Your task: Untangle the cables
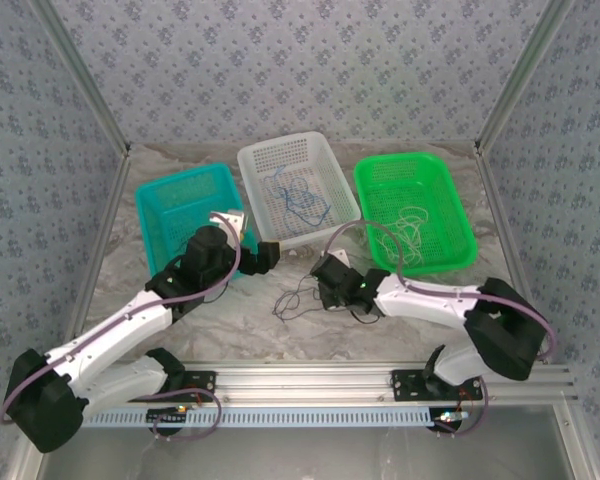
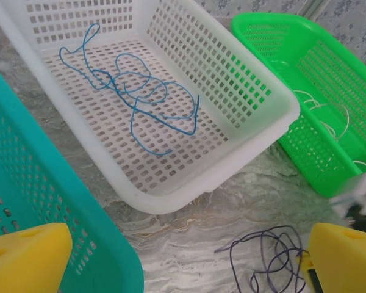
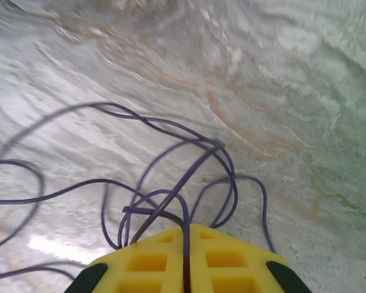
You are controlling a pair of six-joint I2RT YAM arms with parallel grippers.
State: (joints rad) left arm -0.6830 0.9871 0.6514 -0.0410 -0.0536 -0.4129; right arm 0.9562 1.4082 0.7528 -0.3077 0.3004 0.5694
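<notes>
A dark purple cable [image 3: 171, 155] lies in loose loops on the marble table between the arms, also seen from above [image 1: 292, 300] and from the left wrist [image 2: 268, 256]. My right gripper [image 3: 185, 244] is shut on a strand of it, the yellow pads pressed together low over the table [image 1: 325, 292]. A blue cable [image 2: 134, 91] curls inside the white basket [image 2: 244, 140]. Thin white cables [image 2: 329, 116] lie in the green basket [image 2: 305, 55]. My left gripper [image 2: 186, 262] hangs open, holding nothing, by the white basket's near corner [image 1: 268, 258].
Three baskets stand in a row at the back: teal [image 1: 170, 200], white [image 1: 255, 160], green [image 1: 450, 200]. The teal basket's wall [image 2: 43, 201] is close beside my left finger. Bare marble table [image 1: 240, 320] spreads in front of the baskets.
</notes>
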